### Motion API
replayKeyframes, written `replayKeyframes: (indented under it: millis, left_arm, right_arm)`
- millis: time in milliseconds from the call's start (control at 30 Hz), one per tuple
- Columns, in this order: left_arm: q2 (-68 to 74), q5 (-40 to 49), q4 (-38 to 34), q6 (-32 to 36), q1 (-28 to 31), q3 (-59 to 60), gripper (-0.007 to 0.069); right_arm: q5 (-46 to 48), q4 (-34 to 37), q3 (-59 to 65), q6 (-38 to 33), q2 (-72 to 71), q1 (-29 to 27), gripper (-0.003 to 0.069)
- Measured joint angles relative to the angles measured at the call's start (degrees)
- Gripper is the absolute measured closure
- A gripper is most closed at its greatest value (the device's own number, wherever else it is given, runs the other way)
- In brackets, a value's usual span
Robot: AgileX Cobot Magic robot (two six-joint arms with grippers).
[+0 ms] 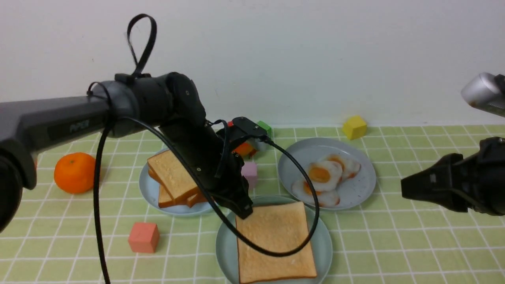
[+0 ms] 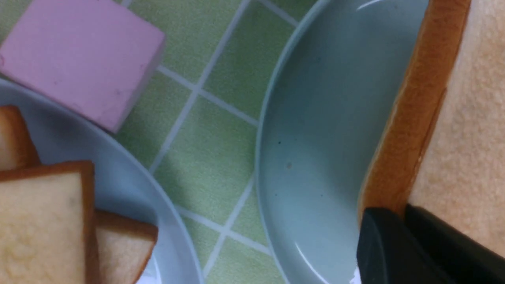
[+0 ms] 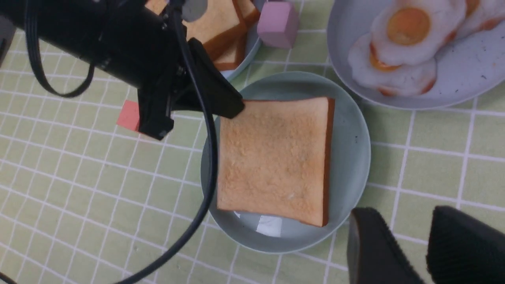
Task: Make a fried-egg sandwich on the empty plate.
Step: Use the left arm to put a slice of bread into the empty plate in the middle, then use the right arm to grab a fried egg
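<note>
**Item 1.** Teal plate: sitting lower ctr of front view on the bench. It is carrying one toast slice, its far edge at the left gripper. No egg or top slice on it yet, so the sandwich is looking approx one-third built.

**Item 2.** Left gripper: reaching in from upper left, w/ its tip resting at the slice's upper-left corner. Fingers are showing close together in its wrist view. Cannot tell whether it is pinching the crust or letting go.

**Item 3.** Right gripper: hovering at the right edge, well apart from all plates. Fingers are parted and carrying nothing.

**Item 4.** Fried eggs: several, overlapping on the grey-blue plate right of ctr.

**Item 5.** Spare toast pile: leaning on a second grey-blue plate left of ctr, partly behind the arm.

**Item 6.** Misc:
- Pink block, btwn the plates.
- Coral cube, lower left.
- Orange, far left.
- Yellow block and green block, at the back.

**Risks (judgement):**
- If the crust is catching on the left gripper, lifting away is likely dragging the slice off ctr or off the plate.
- The cable is looping across the slice and poss. snagging it.
- The eggs are overlapping and glossy, so grabbing one is risking a slip or pulling its neighbours along.
</note>
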Motion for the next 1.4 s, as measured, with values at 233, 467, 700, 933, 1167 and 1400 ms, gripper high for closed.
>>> replayKeyframes:
  millis: [233,467,700,933,1167,1400]
  left_arm:
    - [0.0,-3.0,4.7,-1.1,-2.0,0.0,0.0494]
    - [-1.3,-3.5,8.7,-5.5,-2.6,0.0,0.0212]
    - [-11.3,-3.8,10.8,-15.3,-2.6,0.1,0.0078]
    - [-23.9,2.1,7.2,-27.4,-2.6,0.1,0.0221]
    - [-28.7,6.7,0.3,-29.4,-2.6,1.7,0.0617]
    - [-31.1,6.7,-2.4,-29.6,-2.6,8.0,0.0638]
  right_arm:
    - [-6.9,0.0,0.0,3.9,0.7,0.0,0.0399]
    - [-11.4,1.1,0.0,4.7,4.0,0.0,0.0389]
    - [-17.3,8.1,-0.2,4.8,11.4,0.0,0.0385]
    - [-16.1,15.4,-5.9,4.1,25.5,-4.2,0.0384]
    - [-12.0,28.3,-11.9,-5.2,39.7,-7.9,0.0382]
    - [-10.6,44.1,-14.4,-18.6,47.3,-8.0,0.0358]
